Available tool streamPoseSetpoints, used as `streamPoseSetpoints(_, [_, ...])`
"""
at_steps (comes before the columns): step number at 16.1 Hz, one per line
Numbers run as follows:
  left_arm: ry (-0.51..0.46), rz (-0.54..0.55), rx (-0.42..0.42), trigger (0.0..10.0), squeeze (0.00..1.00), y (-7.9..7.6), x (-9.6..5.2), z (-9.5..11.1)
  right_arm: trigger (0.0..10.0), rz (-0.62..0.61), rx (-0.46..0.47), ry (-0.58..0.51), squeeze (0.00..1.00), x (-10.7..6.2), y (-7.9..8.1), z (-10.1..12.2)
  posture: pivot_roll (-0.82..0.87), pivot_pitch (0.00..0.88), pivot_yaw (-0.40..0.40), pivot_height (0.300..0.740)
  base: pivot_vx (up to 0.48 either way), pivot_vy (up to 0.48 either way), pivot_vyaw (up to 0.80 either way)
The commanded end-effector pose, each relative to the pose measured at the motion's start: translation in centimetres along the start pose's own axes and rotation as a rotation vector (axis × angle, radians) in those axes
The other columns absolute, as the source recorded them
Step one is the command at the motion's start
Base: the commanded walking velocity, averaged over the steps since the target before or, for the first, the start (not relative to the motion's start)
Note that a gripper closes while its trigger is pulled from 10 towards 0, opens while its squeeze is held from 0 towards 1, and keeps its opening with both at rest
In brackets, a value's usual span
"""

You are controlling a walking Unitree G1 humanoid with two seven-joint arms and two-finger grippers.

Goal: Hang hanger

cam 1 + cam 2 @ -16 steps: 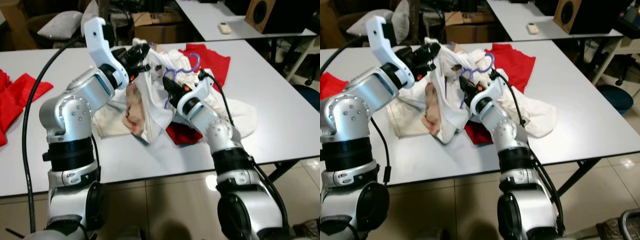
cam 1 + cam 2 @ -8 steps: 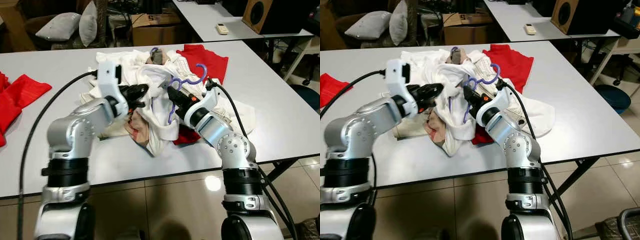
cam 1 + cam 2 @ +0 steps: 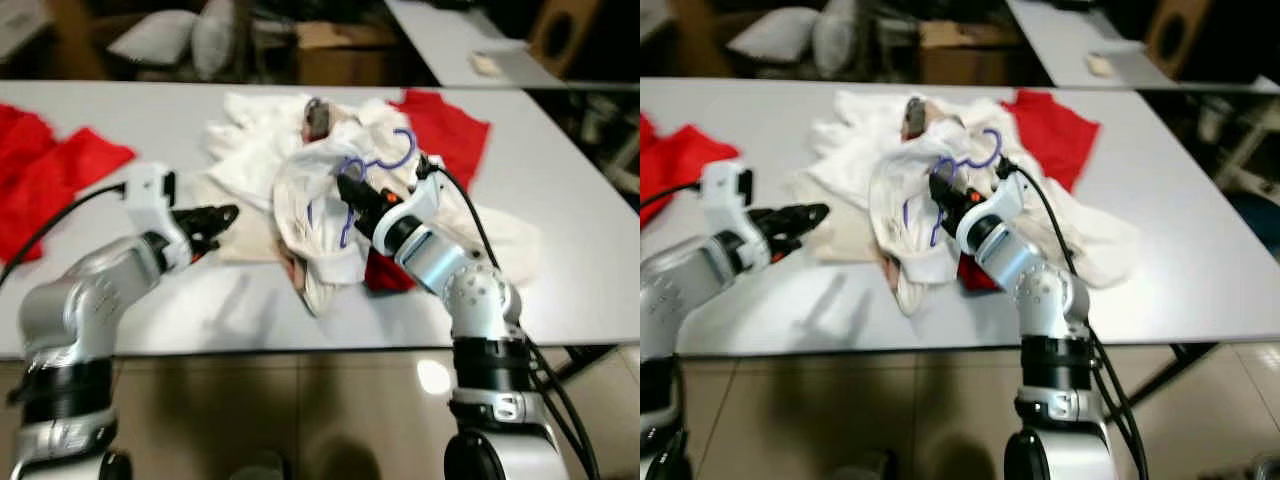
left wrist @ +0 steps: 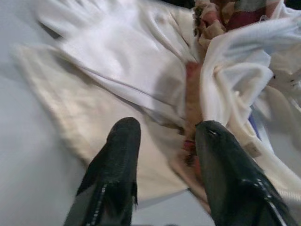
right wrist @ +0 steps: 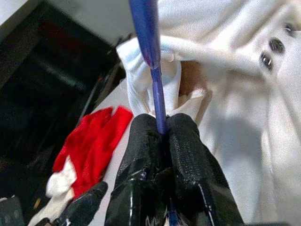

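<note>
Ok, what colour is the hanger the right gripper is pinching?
Purple-blue. The hanger shows best in the right wrist view, clamped in the right gripper.

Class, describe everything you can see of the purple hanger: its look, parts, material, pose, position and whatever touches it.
The purple hanger is a thin, glossy rod, seemingly plastic, with a curled hook at its top and wavy shoulders. It stands roughly upright above the heap of clothes on the white table. One straight bar is pinched between the shut black fingers of the right claw. A white garment is draped over it, hiding its lower part, which shows faintly through the cloth. The left claw is apart from it, open.
</note>
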State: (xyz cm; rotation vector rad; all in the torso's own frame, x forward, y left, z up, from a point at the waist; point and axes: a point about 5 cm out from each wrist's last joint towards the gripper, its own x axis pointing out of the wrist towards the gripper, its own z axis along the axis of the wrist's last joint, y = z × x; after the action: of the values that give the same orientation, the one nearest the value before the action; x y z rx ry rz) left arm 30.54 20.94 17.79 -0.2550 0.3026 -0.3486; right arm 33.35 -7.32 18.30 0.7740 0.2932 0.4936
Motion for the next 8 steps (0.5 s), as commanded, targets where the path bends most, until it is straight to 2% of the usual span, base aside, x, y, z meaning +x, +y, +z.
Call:
streamPoseSetpoints(1, [-0.026,-0.004,0.038,10.0,0.0,-0.4,-0.2,0.6,10.0,0.028,0.0,0.016,0.0,-0.2,0.6,0.0,0.13,0.0,-0.003,0.74,0.0,0.0,0.8])
streamPoseSetpoints(2, [0.014,0.043,0.085,10.0,0.0,0.0,-1.2,-0.7,10.0,0.082,-0.039,0.032,0.0,-0.7,1.6,0.5,0.13,0.0,-0.014,0.74,0.0,0.0,0.8])
streamPoseSetpoints(3, [0.056,0.031,0.132,10.0,0.0,-0.3,-2.2,-2.1,10.0,0.11,-0.065,0.047,0.0,-1.3,1.9,0.7,0.12,0.0,-0.023,0.74,0.0,0.0,0.8])
streamPoseSetpoints(5, [0.087,-0.098,0.205,10.0,0.0,-3.0,-4.0,-3.8,10.0,0.125,-0.103,0.1,0.0,-3.4,1.2,0.2,0.12,0.0,-0.043,0.74,0.0,0.0,0.8])
streamPoseSetpoints(7, [0.079,-0.112,0.284,10.0,0.0,-4.5,-4.5,-4.9,10.0,0.137,-0.14,0.166,0.0,-5.6,0.2,-1.2,0.12,0.015,-0.063,0.74,0.0,0.0,0.8])
streamPoseSetpoints(8, [0.082,-0.079,0.264,10.0,0.0,-4.6,-4.6,-5.6,10.0,0.136,-0.165,0.197,0.0,-6.5,-0.1,-1.9,0.11,0.031,-0.068,0.74,0.0,0.0,0.8])
